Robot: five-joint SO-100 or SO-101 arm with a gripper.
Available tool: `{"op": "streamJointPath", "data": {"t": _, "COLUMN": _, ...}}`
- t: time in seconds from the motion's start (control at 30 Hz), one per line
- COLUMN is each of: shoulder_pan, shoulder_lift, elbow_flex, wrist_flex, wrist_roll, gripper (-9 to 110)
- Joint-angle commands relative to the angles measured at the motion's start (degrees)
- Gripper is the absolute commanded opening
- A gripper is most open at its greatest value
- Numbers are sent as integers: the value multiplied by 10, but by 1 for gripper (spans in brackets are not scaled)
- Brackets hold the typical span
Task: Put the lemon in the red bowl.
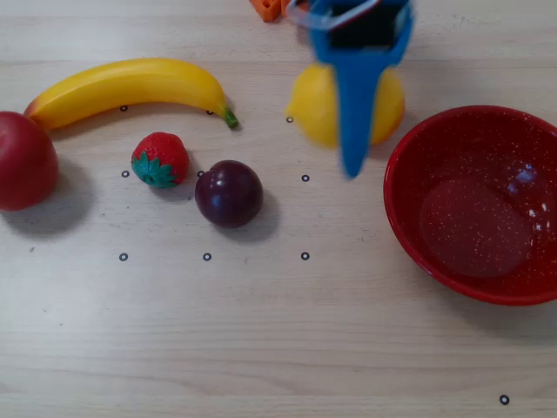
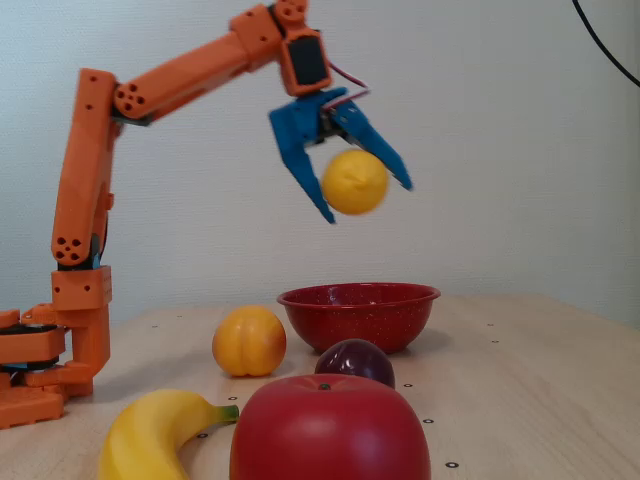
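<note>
Pincer (image 2: 362,195) pinches lemon (image 2: 354,182) between blue fingers, high above worktop (image 1: 261,331), clear of plum (image 1: 229,193) and other fruit below; lift height judged enough to pass over rim of red bowl (image 1: 409,165). In overhead view lemon (image 1: 324,103) sits left of bowl, partly hidden by finger. Lemon blurred: long axis and nub direction not discernible
</note>
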Motion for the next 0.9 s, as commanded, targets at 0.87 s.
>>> {"op": "streamJointPath", "data": {"t": 0.87, "shoulder_pan": 229, "shoulder_lift": 85, "elbow_flex": 421, "wrist_flex": -577, "wrist_roll": 130, "gripper": 11}}
